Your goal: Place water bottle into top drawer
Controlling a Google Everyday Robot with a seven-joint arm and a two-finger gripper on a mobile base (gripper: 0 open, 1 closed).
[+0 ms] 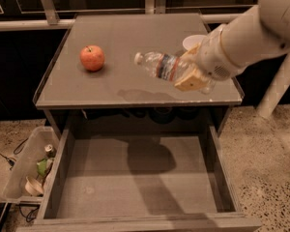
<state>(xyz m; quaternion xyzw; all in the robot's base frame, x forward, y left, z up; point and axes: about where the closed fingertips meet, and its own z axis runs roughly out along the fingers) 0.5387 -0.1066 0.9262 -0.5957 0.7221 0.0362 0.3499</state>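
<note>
Speckled floor runs along the bottom and right of the frame, and nearest you the top drawer (pixel 135 192) stands pulled fully open across the lower half, its flat bottom bare apart from a shadow. At lower left, just beside the drawer's wall, sits a translucent bin (pixel 19 173) holding scraps. Above the drawer is the grey table (pixel 135 33), and over its front right edge your gripper (pixel 191 76) hangs at centre right, clamped on the base end of the water bottle (pixel 162 65). The bottle lies nearly level in the air, white cap pointing toward the left of the frame, its shadow falling on the tabletop beneath. Further back, an apple (pixel 92 58) rests at upper left of the table, well apart from the bottle, and a white bowl (pixel 193 41) peeks out behind the wrist. You appear to be in the carry step: bottle grasped and lifted, not yet over the drawer. Next, I judge you need to bring it toward the bottom of the frame past the table edge, lower it between the drawer's side walls, and only then release.
</note>
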